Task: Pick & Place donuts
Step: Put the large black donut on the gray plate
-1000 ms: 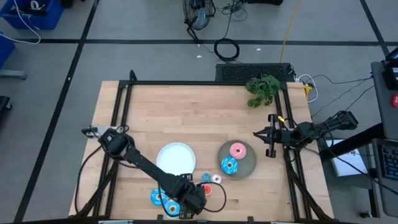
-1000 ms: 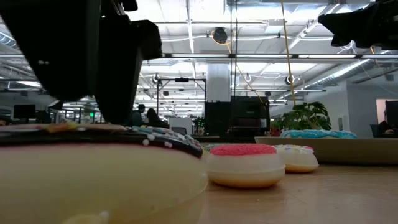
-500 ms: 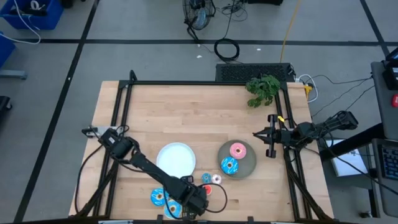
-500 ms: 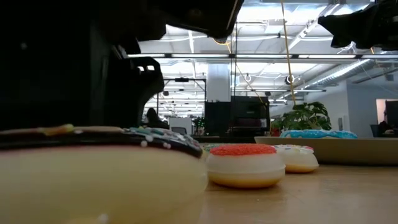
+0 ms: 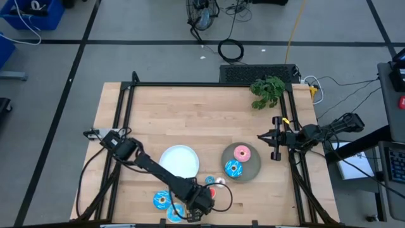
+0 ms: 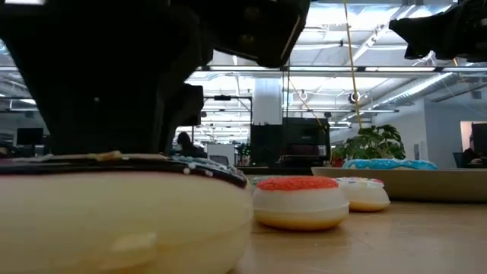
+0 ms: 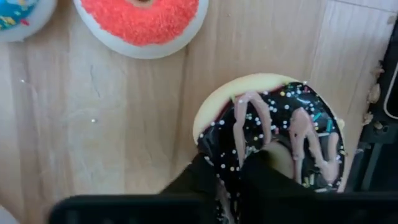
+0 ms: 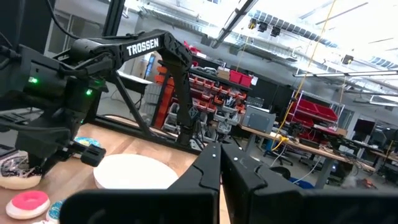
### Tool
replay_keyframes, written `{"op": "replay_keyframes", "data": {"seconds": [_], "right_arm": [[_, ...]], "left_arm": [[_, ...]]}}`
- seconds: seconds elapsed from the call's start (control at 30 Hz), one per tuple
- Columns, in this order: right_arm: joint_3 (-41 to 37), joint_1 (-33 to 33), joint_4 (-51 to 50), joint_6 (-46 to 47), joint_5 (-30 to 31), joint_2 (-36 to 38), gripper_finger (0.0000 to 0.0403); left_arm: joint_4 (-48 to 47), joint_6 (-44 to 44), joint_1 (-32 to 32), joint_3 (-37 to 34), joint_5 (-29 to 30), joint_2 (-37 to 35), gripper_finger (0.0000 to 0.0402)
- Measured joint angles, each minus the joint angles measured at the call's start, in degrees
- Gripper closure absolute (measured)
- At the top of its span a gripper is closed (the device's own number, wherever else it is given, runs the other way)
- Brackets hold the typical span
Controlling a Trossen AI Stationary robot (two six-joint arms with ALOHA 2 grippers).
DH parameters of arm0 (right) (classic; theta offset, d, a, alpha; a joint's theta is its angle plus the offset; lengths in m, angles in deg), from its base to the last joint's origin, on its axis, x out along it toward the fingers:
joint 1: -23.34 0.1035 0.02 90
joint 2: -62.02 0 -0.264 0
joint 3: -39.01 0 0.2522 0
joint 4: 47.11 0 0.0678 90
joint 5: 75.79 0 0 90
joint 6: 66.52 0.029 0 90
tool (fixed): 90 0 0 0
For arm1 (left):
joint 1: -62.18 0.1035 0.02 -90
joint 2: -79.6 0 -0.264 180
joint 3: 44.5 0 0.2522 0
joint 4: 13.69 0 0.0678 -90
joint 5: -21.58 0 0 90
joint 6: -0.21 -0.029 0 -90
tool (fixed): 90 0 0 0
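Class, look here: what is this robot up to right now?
The left gripper has just closed on the brown sprinkled donut at the table's near edge, beside a red donut. The donut still sits on the table. A pink donut and a blue one lie on the grey plate. The right gripper waits, shut.

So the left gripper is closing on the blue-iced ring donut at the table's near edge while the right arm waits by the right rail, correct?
Not quite. The left gripper is closing on the brown chocolate-iced ring donut with sprinkles, not a blue one; the left wrist view shows its fingers on that donut's rim. The rest holds: the right gripper waits by the right rail.
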Motion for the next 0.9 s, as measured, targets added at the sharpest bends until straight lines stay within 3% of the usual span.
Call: {"op": "replay_keyframes", "data": {"seconds": [0.13,0.23,0.47,0.57,0.77,0.9], "right_arm": [[0.00,0.00,0.01,-0.02,-0.09,0.01,0.0403],[0.00,0.02,-0.02,0.00,-0.09,-0.01,0.0403],[0.00,0.02,0.03,0.39,-0.09,-0.08,0.0403],[0.00,0.02,0.01,0.41,-0.09,-0.10,0.0403],[0.00,0.02,0.00,1.92,-0.11,-0.12,0.0403],[0.00,0.02,-0.06,2.96,-0.13,-0.14,0.0403]], "left_arm": [[-2.73,-0.83,0.65,-0.19,-1.67,-2.82,0.0375],[-5.30,-2.89,0.63,-0.13,1.29,-7.33,0.0370],[-9.19,-2.17,3.10,0.01,17.54,-19.54,0.0386],[-11.03,-1.04,5.39,0.07,21.12,-23.18,0.0382],[-11.89,-2.90,9.31,0.04,19.94,-24.37,0.0386],[-6.89,-6.54,12.21,0.04,16.07,-21.31,0.0386]]}}
